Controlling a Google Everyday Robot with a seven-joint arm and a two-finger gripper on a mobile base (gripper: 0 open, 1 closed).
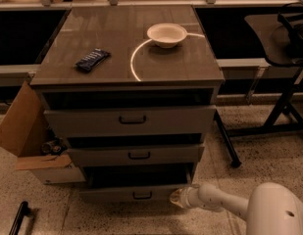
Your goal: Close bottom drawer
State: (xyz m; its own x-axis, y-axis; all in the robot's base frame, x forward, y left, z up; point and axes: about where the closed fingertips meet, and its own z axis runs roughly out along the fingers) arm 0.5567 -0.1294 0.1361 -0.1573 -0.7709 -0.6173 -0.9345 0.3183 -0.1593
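The grey cabinet [129, 58] has three drawers, all pulled out a little. The bottom drawer [126, 194] is the lowest, with a slim front and a small black handle [142, 196]; a dark gap shows above it. My gripper [176, 198] is at the end of the white arm [214, 202], low on the right, pressed against the right end of the bottom drawer's front. The middle drawer [136, 154] and top drawer [129, 120] sit above it.
A white bowl [166, 35] and a dark snack packet [92, 59] lie on the cabinet top. An open cardboard box [31, 141] stands at the left. A black chair base [273, 126] is at the right. A black bar [18, 218] lies on the floor.
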